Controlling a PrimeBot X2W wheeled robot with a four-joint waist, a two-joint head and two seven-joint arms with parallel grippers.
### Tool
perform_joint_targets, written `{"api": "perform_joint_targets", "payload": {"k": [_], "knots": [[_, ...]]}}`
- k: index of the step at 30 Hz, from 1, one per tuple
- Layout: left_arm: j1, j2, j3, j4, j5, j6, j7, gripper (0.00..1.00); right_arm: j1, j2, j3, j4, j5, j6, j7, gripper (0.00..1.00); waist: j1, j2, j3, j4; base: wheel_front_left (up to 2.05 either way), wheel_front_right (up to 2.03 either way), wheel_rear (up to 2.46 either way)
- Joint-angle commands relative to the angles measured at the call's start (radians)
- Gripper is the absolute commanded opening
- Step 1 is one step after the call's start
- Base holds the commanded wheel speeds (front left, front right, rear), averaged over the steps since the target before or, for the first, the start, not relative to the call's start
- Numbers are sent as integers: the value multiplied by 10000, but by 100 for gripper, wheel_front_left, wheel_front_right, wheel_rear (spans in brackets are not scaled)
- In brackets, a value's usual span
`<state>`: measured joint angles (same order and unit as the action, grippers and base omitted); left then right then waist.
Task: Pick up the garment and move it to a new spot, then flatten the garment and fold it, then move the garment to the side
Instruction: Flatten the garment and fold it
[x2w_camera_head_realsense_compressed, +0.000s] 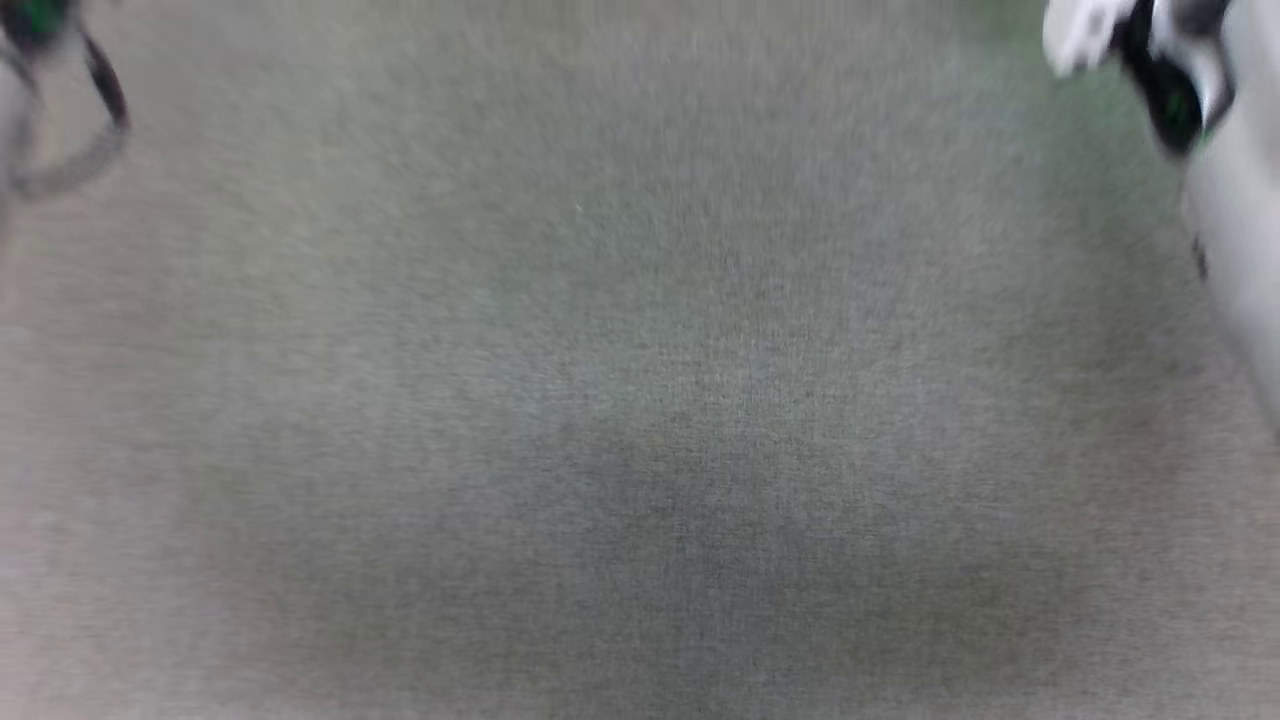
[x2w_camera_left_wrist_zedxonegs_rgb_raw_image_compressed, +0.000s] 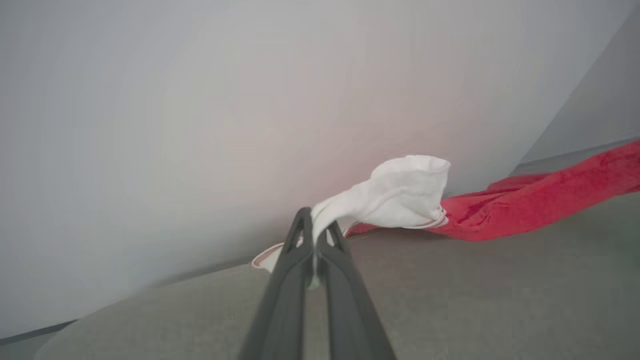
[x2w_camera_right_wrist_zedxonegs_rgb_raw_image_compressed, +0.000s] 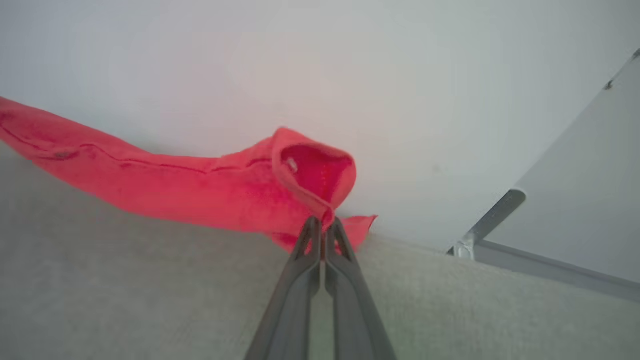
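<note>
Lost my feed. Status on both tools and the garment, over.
Left tool shut on garment, white sleeve. Right tool shut on red edge. No obstruction seen.

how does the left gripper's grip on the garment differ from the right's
The left gripper pinches the garment by a white sleeve; the right gripper by a red edge. Past the left gripper it bunches; past the right gripper it curls into a loop. Both are shut.

Blurred head view, cropped cloth
The grey surface (x2w_camera_head_realsense_compressed: 640, 400) is smeared; a pale arm (x2w_camera_head_realsense_compressed: 1240, 250) and a dark loop (x2w_camera_head_realsense_compressed: 113, 100) are clipped at the head view's corners. The garment (x2w_camera_left_wrist_zedxonegs_rgb_raw_image_compressed: 525, 210) runs off the left wrist view's right edge and the right wrist view's left edge.
</note>
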<state>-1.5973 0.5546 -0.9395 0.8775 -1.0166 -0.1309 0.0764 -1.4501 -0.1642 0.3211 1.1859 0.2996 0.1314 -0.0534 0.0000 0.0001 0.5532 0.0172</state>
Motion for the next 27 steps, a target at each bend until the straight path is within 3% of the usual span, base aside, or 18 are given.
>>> {"api": "perform_joint_targets", "payload": {"k": [1, 3, 7, 14, 20, 27], "knots": [[849, 159, -128, -337, -310, 5, 48, 0, 1022, -289, 561, -504, 735, -15, 446, 0, 0, -1, -2111, 454, 0, 0, 0], [2070, 442, -321, -899, -601, 6, 129, 0, 2457, -916, 1479, -1817, 1957, -15, 1168, 0, 0, -1, -2825, 529, 0, 0, 0], [3796, 847, -407, -2179, -1053, 431, 137, 0, 4631, -2306, 2484, -4126, 3588, -15, 2057, 0, 0, -1, -3588, 637, 0, 0, 0], [6833, 2295, -647, -5660, -1605, 2033, -36, 0, 8169, -4585, 2651, -7555, 5228, -15, 2997, 0, 0, -1, -4324, 839, 0, 0, 0], [9130, 3526, -931, -8532, -1995, 3594, -364, 0, 10728, -5336, 1812, -9389, 5445, -13, 3474, 0, 0, -1, -4531, 992, 0, 0, 0], [10662, 4240, -1363, -10374, -2160, 4688, -523, 0, 12784, -5619, 877, -10865, 5289, -15, 4345, 0, 0, -1, -4566, 1179, 0, 0, 0]]}}
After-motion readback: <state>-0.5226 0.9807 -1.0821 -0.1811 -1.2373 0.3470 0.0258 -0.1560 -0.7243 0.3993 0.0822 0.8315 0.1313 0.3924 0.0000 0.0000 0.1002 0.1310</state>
